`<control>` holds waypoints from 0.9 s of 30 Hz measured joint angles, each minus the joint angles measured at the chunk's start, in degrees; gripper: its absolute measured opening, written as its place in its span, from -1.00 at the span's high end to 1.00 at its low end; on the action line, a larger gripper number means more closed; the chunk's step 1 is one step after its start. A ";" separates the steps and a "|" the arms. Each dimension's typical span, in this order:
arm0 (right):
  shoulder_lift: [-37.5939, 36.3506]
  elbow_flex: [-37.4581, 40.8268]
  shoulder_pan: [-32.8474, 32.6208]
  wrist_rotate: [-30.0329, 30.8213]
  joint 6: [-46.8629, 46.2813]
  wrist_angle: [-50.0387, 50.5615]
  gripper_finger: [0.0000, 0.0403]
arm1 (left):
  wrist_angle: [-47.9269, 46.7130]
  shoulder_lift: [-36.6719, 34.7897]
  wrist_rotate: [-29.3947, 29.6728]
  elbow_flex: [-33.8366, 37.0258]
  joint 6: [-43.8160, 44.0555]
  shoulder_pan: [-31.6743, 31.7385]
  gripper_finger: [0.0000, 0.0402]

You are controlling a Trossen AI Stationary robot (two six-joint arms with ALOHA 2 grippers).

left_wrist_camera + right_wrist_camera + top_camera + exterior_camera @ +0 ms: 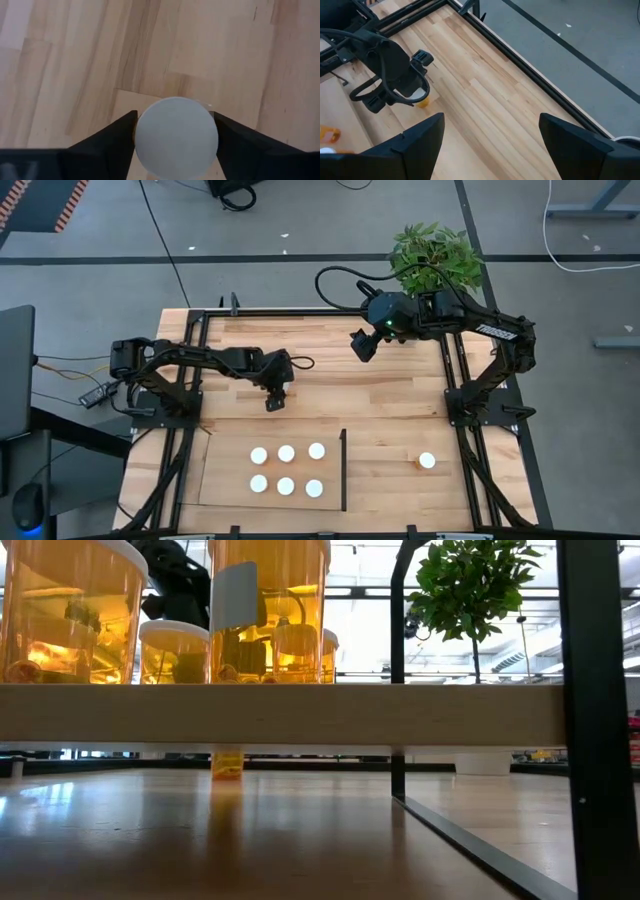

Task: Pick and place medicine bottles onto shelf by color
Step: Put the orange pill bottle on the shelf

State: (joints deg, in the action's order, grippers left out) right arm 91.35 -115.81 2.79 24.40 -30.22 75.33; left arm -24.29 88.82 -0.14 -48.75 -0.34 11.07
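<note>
Several medicine bottles, orange with white caps (286,452), stand in two rows on the pale-wood shelf (225,480), left of its black strip (344,470). One more bottle (427,461) stands alone on the table at the right. My left gripper (275,402) is low over the table just beyond the shelf, its fingers on either side of a bottle's white cap (176,136); the bottle's orange body (422,102) shows under it. My right gripper (362,345) hangs open, high over the table's far middle. My left gripper has the bottle's round white cap (140,137) between its two fingers, one finger (117,140) against each side. The fingers come steeply from above, slanting toward the near edge. The bottle stands upright with its base (228,772) on the table.
A potted green plant (435,260) stands at the far right corner. Black frame rails (452,380) run along the table's sides. Bare tabletop lies between the shelf's strip and the lone bottle.
</note>
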 joint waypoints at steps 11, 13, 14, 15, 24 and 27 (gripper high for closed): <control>0.00 -0.01 0.00 0.58 0.86 0.77 -0.65 | -5.30 -0.07 -1.18 -3.14 0.11 -0.02 -0.07; 0.00 -0.02 0.02 1.68 1.31 1.67 -0.65 | -7.47 -0.09 -1.18 -5.14 0.09 -0.02 -0.11; 0.00 -0.01 0.02 2.30 1.73 1.84 -0.65 | -8.64 -0.09 -1.16 -6.21 0.09 -0.02 -0.12; 0.00 -0.02 0.02 2.93 2.10 1.86 -0.65 | -9.57 -0.09 -1.16 -7.31 0.09 0.00 -0.12; 0.00 -0.02 0.07 7.94 2.44 7.84 -0.65 | -21.69 -1.44 -1.26 -12.59 3.59 -1.22 -0.06; -0.03 -0.02 0.07 9.46 1.17 10.14 -0.65 | -24.43 -3.21 -1.27 -12.52 5.66 -2.28 -0.09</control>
State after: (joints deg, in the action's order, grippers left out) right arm 91.32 -115.83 2.85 33.87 -29.05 85.47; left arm -48.71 85.61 -1.41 -61.28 5.32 8.79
